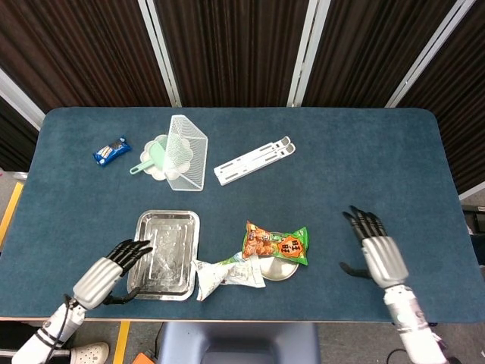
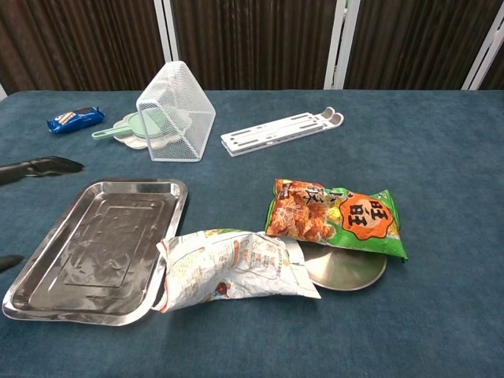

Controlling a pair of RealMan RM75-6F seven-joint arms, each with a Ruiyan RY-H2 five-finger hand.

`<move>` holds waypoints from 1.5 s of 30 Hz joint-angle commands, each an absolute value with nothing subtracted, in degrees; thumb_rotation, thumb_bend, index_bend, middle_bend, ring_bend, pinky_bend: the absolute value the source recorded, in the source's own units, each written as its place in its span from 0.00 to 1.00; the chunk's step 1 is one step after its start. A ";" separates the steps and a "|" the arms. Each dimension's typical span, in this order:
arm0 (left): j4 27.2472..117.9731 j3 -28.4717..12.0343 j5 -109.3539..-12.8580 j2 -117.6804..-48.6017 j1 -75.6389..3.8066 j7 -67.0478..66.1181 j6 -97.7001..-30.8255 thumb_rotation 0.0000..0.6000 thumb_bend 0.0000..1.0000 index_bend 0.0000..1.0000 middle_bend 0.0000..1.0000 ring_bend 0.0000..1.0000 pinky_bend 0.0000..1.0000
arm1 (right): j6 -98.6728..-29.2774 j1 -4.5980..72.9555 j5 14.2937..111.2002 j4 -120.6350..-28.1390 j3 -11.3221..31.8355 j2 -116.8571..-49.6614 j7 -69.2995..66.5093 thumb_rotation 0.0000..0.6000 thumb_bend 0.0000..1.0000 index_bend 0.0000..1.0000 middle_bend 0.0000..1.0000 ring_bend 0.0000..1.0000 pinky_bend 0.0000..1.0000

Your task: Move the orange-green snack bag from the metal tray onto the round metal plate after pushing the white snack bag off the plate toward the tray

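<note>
Head view: orange-green snack bag [image 1: 276, 243] lies on round metal plate [image 1: 277, 269], overhanging its far edge. White snack bag [image 1: 227, 274] on counter [image 1: 348, 167], one end touching metal tray [image 1: 164, 254], other end against plate. Right hand [image 1: 373, 246] well apart, fingers spread, empty. Left hand [image 1: 110, 270] at tray's near-left edge, fingers spread, grasping nothing.

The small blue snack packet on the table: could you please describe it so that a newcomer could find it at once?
Start at the white wire mesh cover near the far side of the blue table. Beyond the pale green scoop on its left lies the small blue snack packet, alone on the cloth. It is the only blue wrapper, far smaller than the two bags near the round metal plate.
</note>
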State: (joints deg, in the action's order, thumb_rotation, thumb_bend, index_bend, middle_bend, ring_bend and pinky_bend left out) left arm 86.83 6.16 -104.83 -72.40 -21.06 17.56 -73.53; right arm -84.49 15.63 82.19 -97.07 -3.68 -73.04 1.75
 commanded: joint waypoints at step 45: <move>92.21 -2.55 -71.03 -94.10 -41.61 -11.37 -49.23 1.00 0.37 0.33 0.42 0.41 0.45 | -81.45 9.70 90.68 -94.19 -2.67 -62.38 -17.17 1.00 0.26 0.00 0.00 0.00 0.00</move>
State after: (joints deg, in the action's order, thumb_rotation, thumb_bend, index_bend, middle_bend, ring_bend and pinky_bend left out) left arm 93.03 -2.70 -71.63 -93.19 -42.07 -10.40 -48.20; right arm -81.48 9.70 90.66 -94.17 -2.68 -62.41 -17.19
